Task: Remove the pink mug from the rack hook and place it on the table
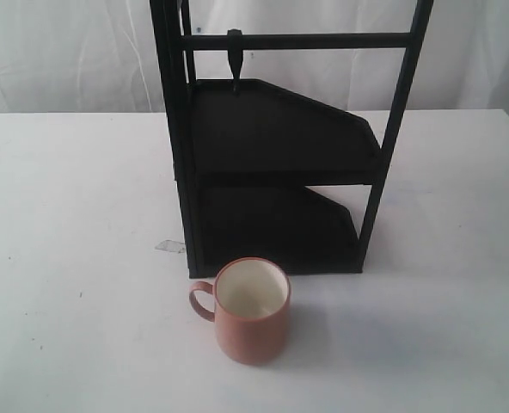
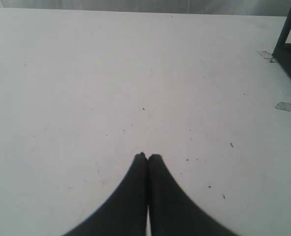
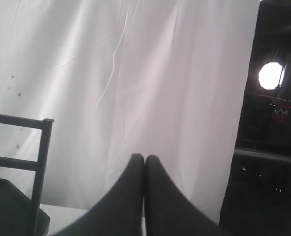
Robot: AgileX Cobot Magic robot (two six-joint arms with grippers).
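The pink mug (image 1: 253,323) stands upright on the counter (image 1: 82,215) just in front of the rack (image 1: 272,138), whose hook (image 1: 235,58) is bare. It seems hard, smooth, breakable; its handle offers the surest hold. The left gripper (image 2: 147,156) and the right gripper (image 3: 144,157) are closed, empty.

The white table (image 1: 65,215) runs bare and lightly specked ahead of the left gripper (image 2: 146,156), whose fingers (image 2: 135,187) are pressed together. Farther ahead of those fingers and off to one side, strips of clear tape (image 2: 288,107) lie flat by the foot of the black rack (image 1: 276,172) standing on the tabletop. The pink mug (image 1: 253,323) sits upright on the table, just in front of the rack.
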